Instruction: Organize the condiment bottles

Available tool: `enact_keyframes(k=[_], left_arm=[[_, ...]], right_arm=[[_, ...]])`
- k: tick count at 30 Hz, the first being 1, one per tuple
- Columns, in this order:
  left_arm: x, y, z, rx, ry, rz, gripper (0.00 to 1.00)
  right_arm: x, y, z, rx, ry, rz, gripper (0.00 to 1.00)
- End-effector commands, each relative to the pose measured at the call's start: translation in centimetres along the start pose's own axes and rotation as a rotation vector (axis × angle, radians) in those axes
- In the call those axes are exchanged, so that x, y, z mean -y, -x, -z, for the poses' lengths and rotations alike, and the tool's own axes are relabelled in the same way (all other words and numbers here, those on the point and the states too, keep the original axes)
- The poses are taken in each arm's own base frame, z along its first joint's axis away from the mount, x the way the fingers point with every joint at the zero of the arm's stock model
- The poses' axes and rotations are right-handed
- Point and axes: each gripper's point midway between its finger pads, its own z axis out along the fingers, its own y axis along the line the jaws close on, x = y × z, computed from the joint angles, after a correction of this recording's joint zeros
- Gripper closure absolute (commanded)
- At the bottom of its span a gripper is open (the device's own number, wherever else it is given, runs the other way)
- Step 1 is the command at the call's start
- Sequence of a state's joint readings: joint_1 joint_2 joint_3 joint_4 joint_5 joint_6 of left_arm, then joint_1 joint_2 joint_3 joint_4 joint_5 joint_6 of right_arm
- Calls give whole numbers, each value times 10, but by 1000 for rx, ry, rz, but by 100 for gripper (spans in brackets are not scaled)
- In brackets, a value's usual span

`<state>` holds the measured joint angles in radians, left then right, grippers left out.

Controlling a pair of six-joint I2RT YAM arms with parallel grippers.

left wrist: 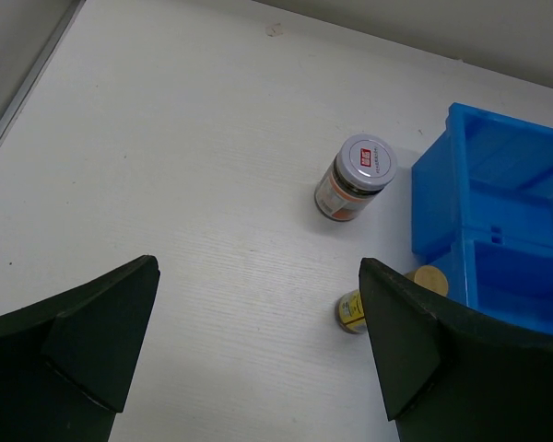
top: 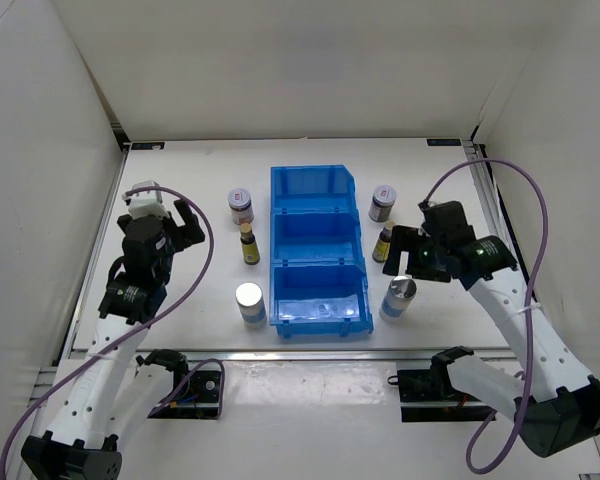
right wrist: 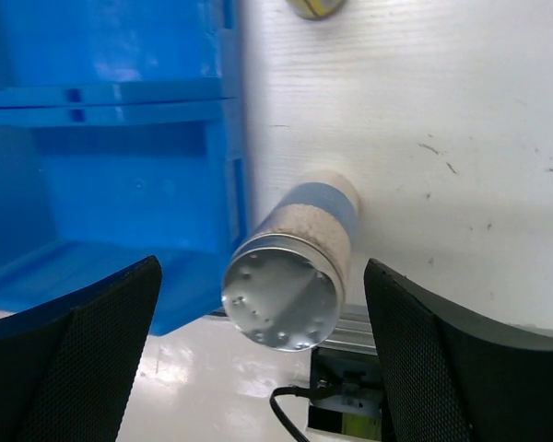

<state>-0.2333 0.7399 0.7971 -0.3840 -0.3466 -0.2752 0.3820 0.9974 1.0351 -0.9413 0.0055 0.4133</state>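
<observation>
Nothing sorted; bin (top: 275, 240) seemingly empty. My right end effector (right wrist: 260, 269) open above shaker (right wrist: 304, 230), ungripped; left end effector (left wrist: 258, 267) open, empty.

Bright even light, soft shadows (mild glare)

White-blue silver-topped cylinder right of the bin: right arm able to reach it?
Probably yes: the right gripper hangs over the white-blue silver-topped cylinder, fingers open either side, nothing between; blue plastic bin close beside.
</observation>
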Motion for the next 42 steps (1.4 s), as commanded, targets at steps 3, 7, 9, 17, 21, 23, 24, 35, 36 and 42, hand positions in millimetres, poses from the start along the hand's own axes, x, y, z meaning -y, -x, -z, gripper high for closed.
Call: enact_keyframes(k=[3, 7, 9, 17, 21, 23, 24, 35, 36, 42], left_arm=[[1, -1, -4, -5, 2, 6, 0], [3, -2, -3, -8, -7, 6, 0], [3, -2, -3, -8, -7, 6, 0], [3, 3, 1, 10, -12, 13, 0], [0, 6, 5, 23, -5, 26, 0], [3, 5, 5, 21, -15, 23, 0], [3, 5, 5, 21, -15, 23, 0], [2, 5, 5, 23, -6, 23, 0], [2, 5, 5, 23, -6, 23, 0], [0, 6, 5, 26, 3, 23, 0]], right_arm=[[11, -14, -10, -30, -129, -25, 7], [13, -29, -16, -66, -193, -55, 11], [11, -35, -18, -75, -199, -61, 18], [16, -59, -27, -123, -240, -81, 22], [19, -69, -29, -139, -265, -78, 33], [18, -68, -28, -126, -264, -79, 39], [18, -68, -28, -126, -264, -79, 41], [17, -57, -16, -86, -259, -35, 80], [14, -52, -14, -75, -249, -38, 83], [-7, -25, 20, 13, -183, 6, 92]])
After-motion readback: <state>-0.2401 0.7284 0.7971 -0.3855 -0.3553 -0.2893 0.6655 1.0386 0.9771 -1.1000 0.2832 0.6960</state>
